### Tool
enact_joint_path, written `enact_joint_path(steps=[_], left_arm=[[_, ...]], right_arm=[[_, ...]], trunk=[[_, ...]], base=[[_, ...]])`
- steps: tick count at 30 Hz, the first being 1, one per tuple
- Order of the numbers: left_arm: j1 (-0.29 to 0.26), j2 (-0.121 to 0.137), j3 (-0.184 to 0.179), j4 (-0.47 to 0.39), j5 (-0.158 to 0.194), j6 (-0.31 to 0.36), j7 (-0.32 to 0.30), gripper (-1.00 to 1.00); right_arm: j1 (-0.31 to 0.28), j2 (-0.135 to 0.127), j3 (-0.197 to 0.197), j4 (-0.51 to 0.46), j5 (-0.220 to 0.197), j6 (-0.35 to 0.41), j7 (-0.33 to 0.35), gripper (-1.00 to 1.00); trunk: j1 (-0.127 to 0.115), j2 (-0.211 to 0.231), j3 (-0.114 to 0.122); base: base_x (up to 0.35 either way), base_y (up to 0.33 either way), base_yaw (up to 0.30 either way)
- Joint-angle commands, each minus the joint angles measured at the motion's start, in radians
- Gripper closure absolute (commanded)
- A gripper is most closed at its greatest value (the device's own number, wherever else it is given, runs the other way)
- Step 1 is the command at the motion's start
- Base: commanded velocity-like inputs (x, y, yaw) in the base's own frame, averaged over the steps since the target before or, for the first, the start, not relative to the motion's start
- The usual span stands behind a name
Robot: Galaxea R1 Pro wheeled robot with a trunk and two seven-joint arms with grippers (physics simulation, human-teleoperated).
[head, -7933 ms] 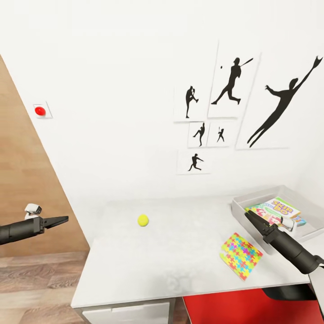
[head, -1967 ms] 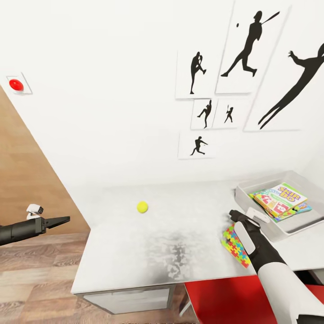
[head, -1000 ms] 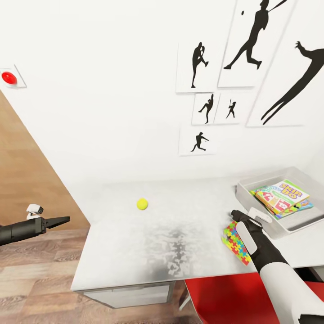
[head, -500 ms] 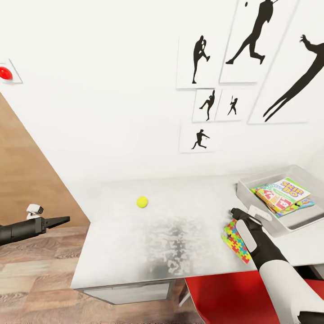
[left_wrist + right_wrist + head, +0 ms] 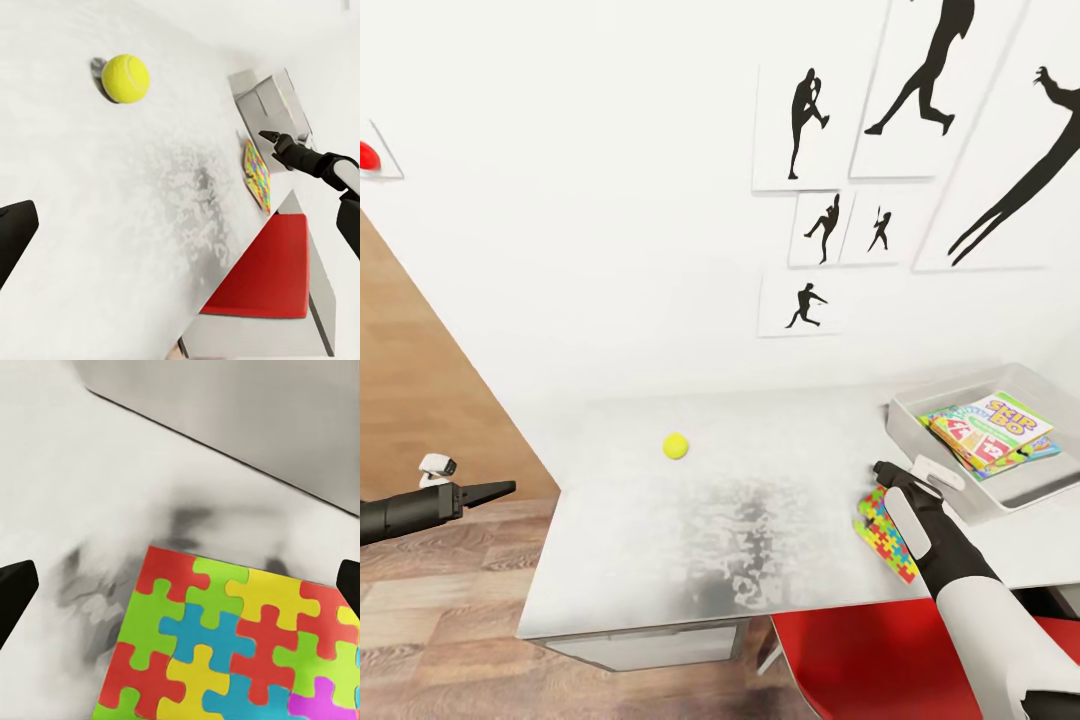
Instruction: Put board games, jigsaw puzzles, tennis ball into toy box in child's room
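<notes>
On the table (image 5: 760, 540), the tennis ball (image 5: 676, 446) (image 5: 125, 78) lies by itself toward the back. A jigsaw puzzle (image 5: 882, 535) (image 5: 232, 645) lies flat near the front right, partly under my right arm. My right gripper (image 5: 905, 475) (image 5: 180, 585) hovers open just above the puzzle's edge that faces the toy box, its fingers spread wide. The toy box (image 5: 920, 440) stands at the right with board games in it, the SKIP-BO box (image 5: 1008, 420) on top. My left gripper (image 5: 500, 488) (image 5: 180, 232) is open and empty, off the table's left end.
A red chair seat (image 5: 860, 650) sits under the table's front right. The white drawer base (image 5: 650, 645) is below the front edge. Wood floor (image 5: 440, 620) and a wooden panel (image 5: 410, 400) lie to the left. Black silhouette pictures (image 5: 810, 120) hang on the wall.
About eight seconds ago my right gripper was beside the toy box; it now hovers over the puzzle. In the last second only the head view drifted. The left arm is still.
</notes>
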Motion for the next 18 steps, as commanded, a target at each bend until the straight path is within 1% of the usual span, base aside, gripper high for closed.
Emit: enact_joint_path(steps=[1,18], left_arm=[[-0.001,0.000,0.000,0.000,-0.001,0.010,-0.004,-1.00],[-0.001,0.000,0.000,0.000,-0.001,0.010,-0.004,-1.00]], right_arm=[[-0.001,0.000,0.001,-0.002,-0.005,0.005,-0.005,-1.00],[-0.003,-0.001,-0.001,-0.003,-0.004,0.004,-0.005,-1.00]], trunk=[[0.001,-0.002,-0.002],[0.001,-0.002,-0.002]], base=[[0.000,0.000,0.000],[0.000,0.000,0.000]])
